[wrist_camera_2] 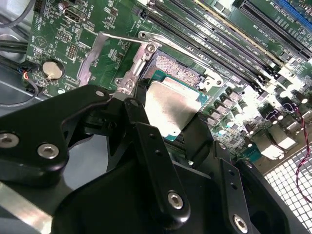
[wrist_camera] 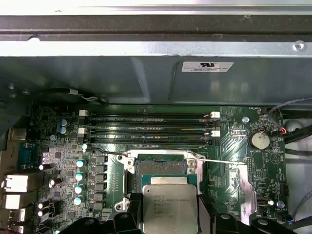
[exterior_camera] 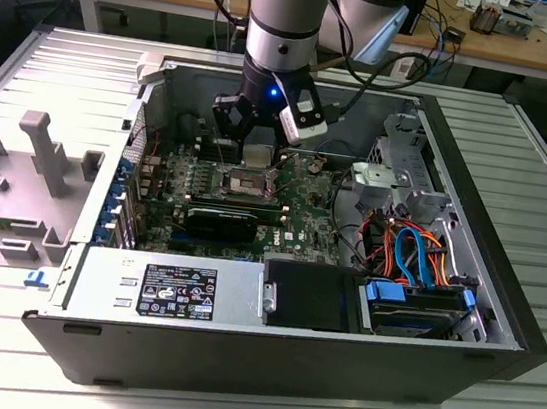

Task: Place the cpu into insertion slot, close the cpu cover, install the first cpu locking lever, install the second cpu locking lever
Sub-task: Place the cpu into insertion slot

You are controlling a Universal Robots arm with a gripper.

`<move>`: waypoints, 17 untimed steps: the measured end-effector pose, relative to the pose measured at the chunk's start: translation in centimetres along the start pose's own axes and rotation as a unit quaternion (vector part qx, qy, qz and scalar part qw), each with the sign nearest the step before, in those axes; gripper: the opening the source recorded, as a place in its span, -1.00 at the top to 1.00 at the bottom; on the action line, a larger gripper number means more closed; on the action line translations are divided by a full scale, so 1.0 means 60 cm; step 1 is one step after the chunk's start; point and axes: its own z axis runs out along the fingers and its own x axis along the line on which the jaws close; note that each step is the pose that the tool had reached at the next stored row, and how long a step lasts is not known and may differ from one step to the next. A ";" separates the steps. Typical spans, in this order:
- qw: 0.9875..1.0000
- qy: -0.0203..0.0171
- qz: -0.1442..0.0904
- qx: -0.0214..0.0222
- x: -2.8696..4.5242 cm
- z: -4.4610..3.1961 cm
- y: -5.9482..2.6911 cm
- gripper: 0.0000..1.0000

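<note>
Upper centre of the exterior view, the end effector [exterior_camera: 258, 148] grips the cpu [wrist_camera: 169, 207] near the insertion slot [wrist_camera: 161, 168]. Seating it well likely needs it level, with edges squared to the rim.

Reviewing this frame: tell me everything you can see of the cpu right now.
The cpu is a flat square chip with a dull silver metal top carrying faint print and a thin green edge. The pincer holds it by two opposite sides, its black fingers against them. It hangs just over the open socket, hiding part of it; it is not seated yet.
</note>
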 end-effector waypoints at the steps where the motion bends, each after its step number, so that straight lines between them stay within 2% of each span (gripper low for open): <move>1: 1.000 0.000 0.001 0.000 0.000 0.000 0.000 -0.08; 3: 1.000 -0.002 0.018 0.000 0.000 0.000 0.000 -0.08; 7: 0.999 -0.003 0.036 0.000 0.000 0.000 0.000 -0.08; 9: 0.999 -0.005 0.051 0.000 0.000 0.001 0.000 -0.08; 17: 0.997 -0.007 0.082 0.000 0.000 0.003 0.000 -0.08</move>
